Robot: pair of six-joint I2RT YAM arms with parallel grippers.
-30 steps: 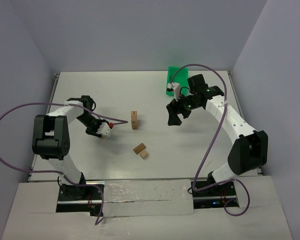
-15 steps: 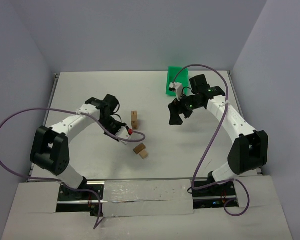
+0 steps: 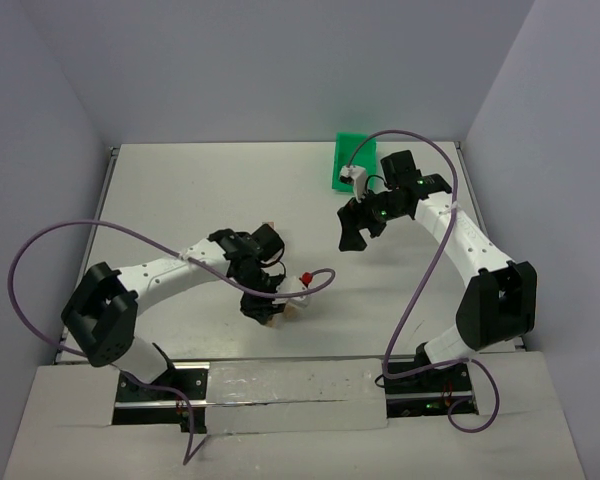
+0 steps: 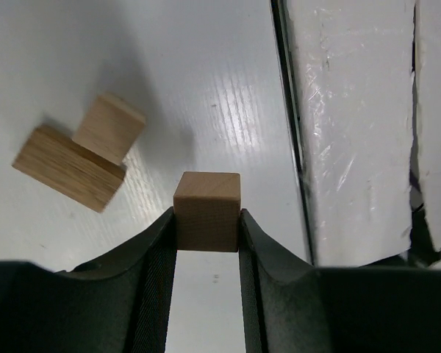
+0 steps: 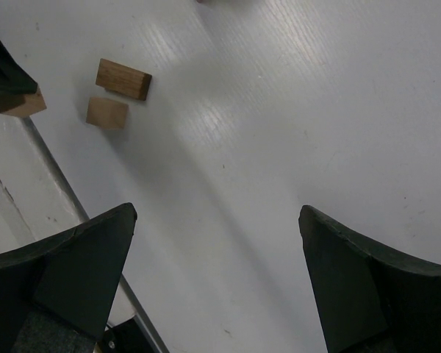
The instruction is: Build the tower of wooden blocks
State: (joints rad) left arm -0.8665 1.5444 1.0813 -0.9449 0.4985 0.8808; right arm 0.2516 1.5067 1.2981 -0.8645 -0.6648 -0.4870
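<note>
I have the left fingers clamped on 1 cube, pinched by 2 opposite faces right at the tips, down by the near edge of the desk. From these views I cannot tell whether the cube is resting on the desk or raised off it. Being a cube, it has no long axis. It sits square in the grip, and in the left wrist view its sides run about parallel to the desk's front edge and the crinkled white board beyond that edge. Just left of it in that view lie 2 more pieces: a loose cube and a block that looks oblong. The block lies flat with its long axis slanted across the desk, diagonal to the front edge. The loose cube sits close against its near side, and I cannot say whether they touch. Nothing lies between the held cube and that pair. In the top view the left arm's own wrist and its purple cable cover the middle of the desk, so I cannot read what stands behind them. The right fingers are spread wide with nothing between them, hanging over bare desk well to the right, and the green bin sits behind them at the far edge.
</note>
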